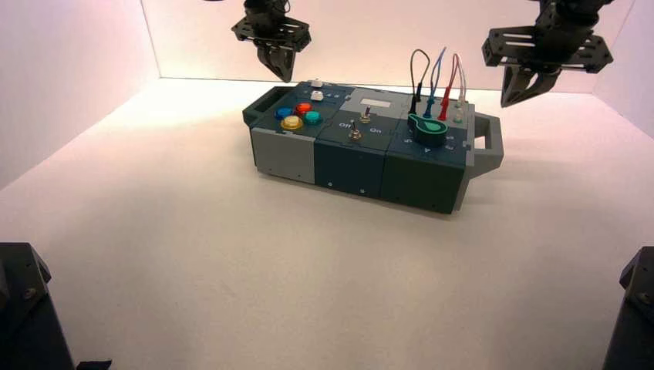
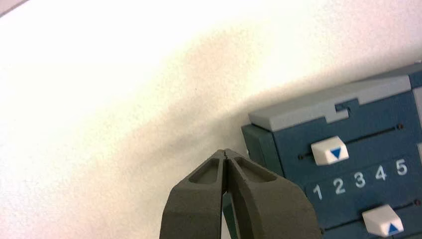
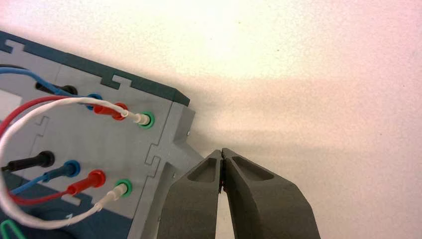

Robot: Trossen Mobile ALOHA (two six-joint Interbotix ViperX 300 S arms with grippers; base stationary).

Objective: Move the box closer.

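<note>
The long teal and grey box [image 1: 362, 158] stands on the white table, turned a little, its right end nearer me. It bears coloured round buttons [image 1: 298, 116] on the left, toggle switches [image 1: 355, 132] in the middle, a green dial [image 1: 426, 128] and looped wires [image 1: 436, 73] on the right. My left gripper [image 1: 281, 71] hangs shut and empty low behind the box's far left end, by its handle [image 1: 261, 102]. My right gripper [image 1: 518, 91] hangs shut and empty beside the far right end, near the grey handle [image 1: 489, 142]. The left wrist view shows white sliders [image 2: 329, 153] beside its fingertips [image 2: 219, 169].
White walls close the table on the left, back and right. Dark arm bases [image 1: 27, 316] stand at the front corners. In the right wrist view the wires' plugs [image 3: 112, 110] sit in sockets on the grey panel next to the gripper [image 3: 221, 154].
</note>
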